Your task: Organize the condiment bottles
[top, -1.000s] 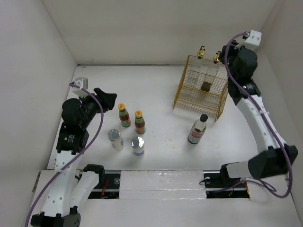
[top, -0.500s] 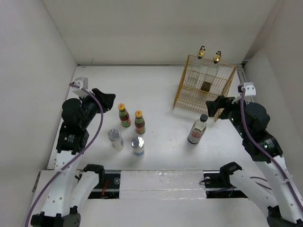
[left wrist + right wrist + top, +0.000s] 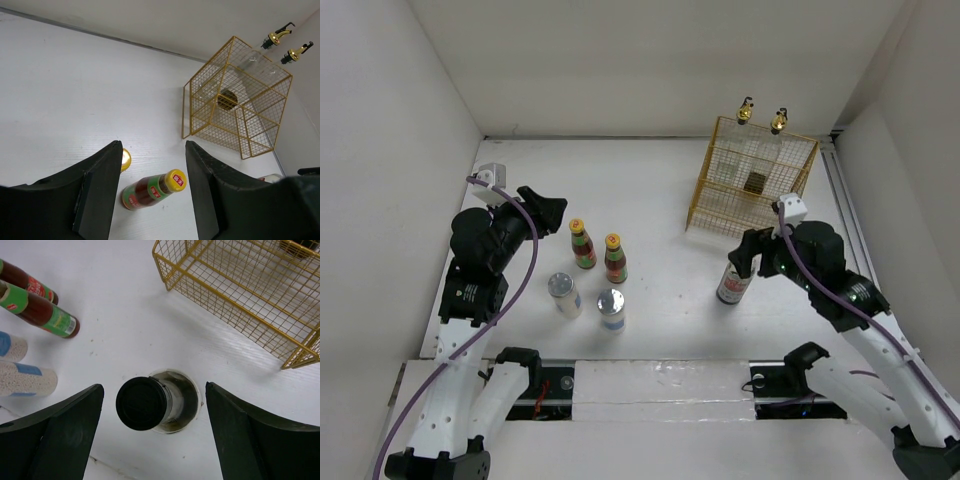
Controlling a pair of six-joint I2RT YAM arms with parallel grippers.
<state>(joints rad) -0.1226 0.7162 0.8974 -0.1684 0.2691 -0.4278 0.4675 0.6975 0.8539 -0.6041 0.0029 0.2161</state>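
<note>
Two red-sauce bottles [image 3: 583, 245] [image 3: 615, 258] stand left of centre, with two silver-lidded jars [image 3: 563, 295] [image 3: 611, 308] in front of them. My left gripper [image 3: 548, 208] hovers open just left of them, holding nothing; one red-sauce bottle [image 3: 152, 190] shows between its fingers, lower down. The black-capped bottle [image 3: 736, 278] stands upright in front of the basket. My right gripper [image 3: 154, 390] is open above it, its fingers [image 3: 60, 435] on either side of the black cap [image 3: 141, 403] without touching. Two glass cruets with gold spouts [image 3: 746, 108] [image 3: 779, 120] stand in the yellow wire basket [image 3: 790, 190].
The yellow wire basket [image 3: 235, 107] sits at the back right near the right wall. White walls close in the table on the left, back and right. The red-sauce bottles [image 3: 47, 315] and jars [image 3: 25, 380] lie left of the right gripper.
My right arm has swung down from behind the basket to just over the black-capped bottle, with its jaws wide. The left arm and the bottles have stayed in place.
</note>
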